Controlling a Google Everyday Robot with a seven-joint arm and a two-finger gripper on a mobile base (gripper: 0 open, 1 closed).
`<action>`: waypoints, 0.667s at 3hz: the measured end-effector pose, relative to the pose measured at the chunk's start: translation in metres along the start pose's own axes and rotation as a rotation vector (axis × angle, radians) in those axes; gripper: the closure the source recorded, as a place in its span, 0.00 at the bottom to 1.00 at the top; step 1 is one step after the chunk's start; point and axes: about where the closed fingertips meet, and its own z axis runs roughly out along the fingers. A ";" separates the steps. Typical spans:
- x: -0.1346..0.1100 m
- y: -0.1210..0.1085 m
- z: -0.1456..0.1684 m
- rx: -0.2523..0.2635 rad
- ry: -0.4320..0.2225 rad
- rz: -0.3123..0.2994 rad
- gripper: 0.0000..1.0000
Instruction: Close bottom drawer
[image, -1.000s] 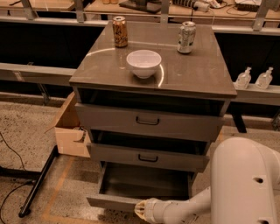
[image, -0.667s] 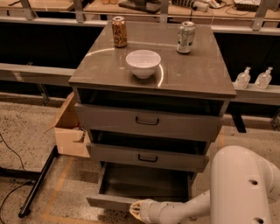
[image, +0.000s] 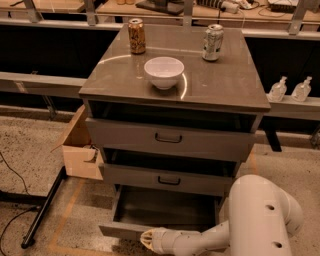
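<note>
The bottom drawer (image: 165, 207) of the grey cabinet is pulled out; its inside shows empty and its front panel (image: 120, 231) lies at the lower edge of the view. My gripper (image: 145, 240) is at the end of the white arm (image: 200, 242) and sits against the outer side of that front panel, near its middle. The handle of the bottom drawer is hidden. The middle drawer (image: 167, 178) and the top drawer (image: 169, 138) stand slightly out from the cabinet.
On the cabinet top stand a white bowl (image: 164, 71), a brown can (image: 136, 36) and a silver can (image: 213, 42). An open cardboard box (image: 80, 150) is on the floor at the left, with a black stand leg (image: 42, 207). Two bottles (image: 290, 90) stand on a shelf at the right.
My gripper and arm have moved left along the front of the bottom drawer. The drawer stays pulled out about as far as before.
</note>
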 end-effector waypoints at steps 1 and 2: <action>0.005 -0.002 0.021 0.003 0.020 0.008 1.00; 0.013 -0.004 0.040 0.014 0.061 0.010 1.00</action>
